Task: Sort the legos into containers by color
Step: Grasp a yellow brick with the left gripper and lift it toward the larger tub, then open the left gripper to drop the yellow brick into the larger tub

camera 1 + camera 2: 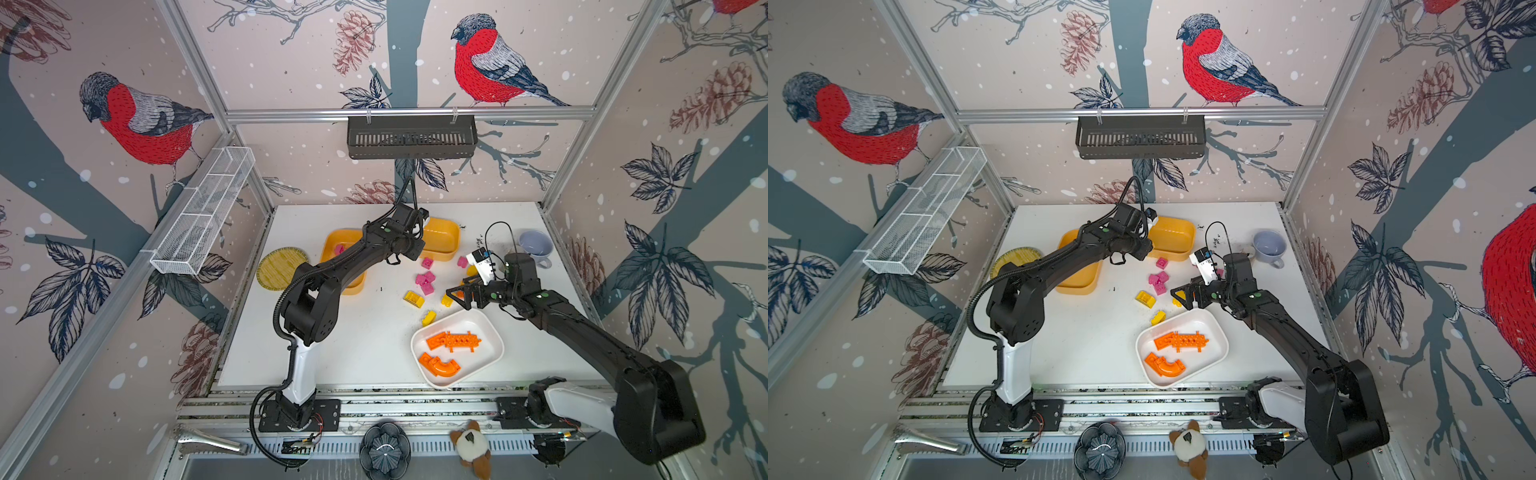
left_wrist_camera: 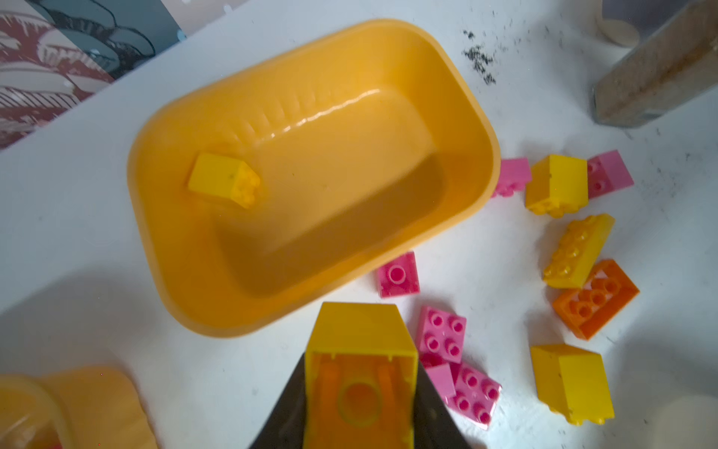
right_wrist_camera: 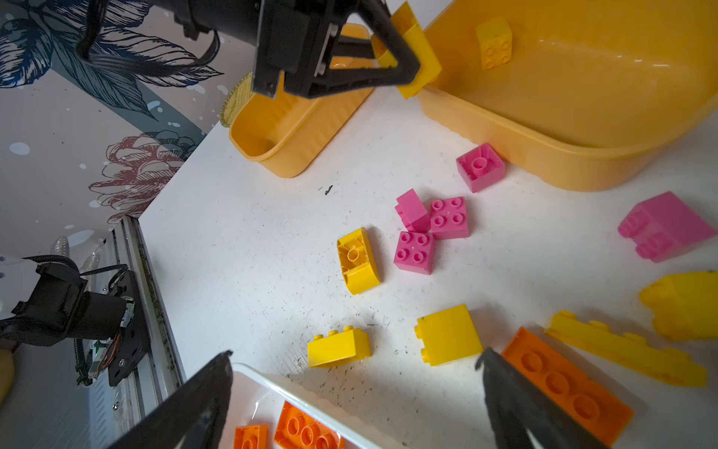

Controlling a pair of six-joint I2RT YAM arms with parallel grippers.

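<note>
Just beside the far yellow tub [image 2: 349, 186], which holds one yellow brick [image 2: 223, 179], the left gripper [image 2: 361, 408] is clamped on a second yellow block [image 2: 359, 338]. Loose on the table [image 3: 252, 233] lie six pink cubes [image 3: 413, 252], five yellow pieces [image 3: 448, 334] and one orange plate [image 3: 567, 385]. Above them the right gripper [image 1: 458, 297] hangs spread wide, empty. Of three tubs, the white tub [image 1: 478, 365] holds orange pieces [image 1: 453, 341]; the nearer yellow tub [image 1: 355, 289], one pink cube [image 1: 340, 248].

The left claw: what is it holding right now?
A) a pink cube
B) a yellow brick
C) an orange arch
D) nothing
B: the left gripper is shut on a yellow brick, whose hollow underside faces the wrist camera, by the yellow tub.
</note>
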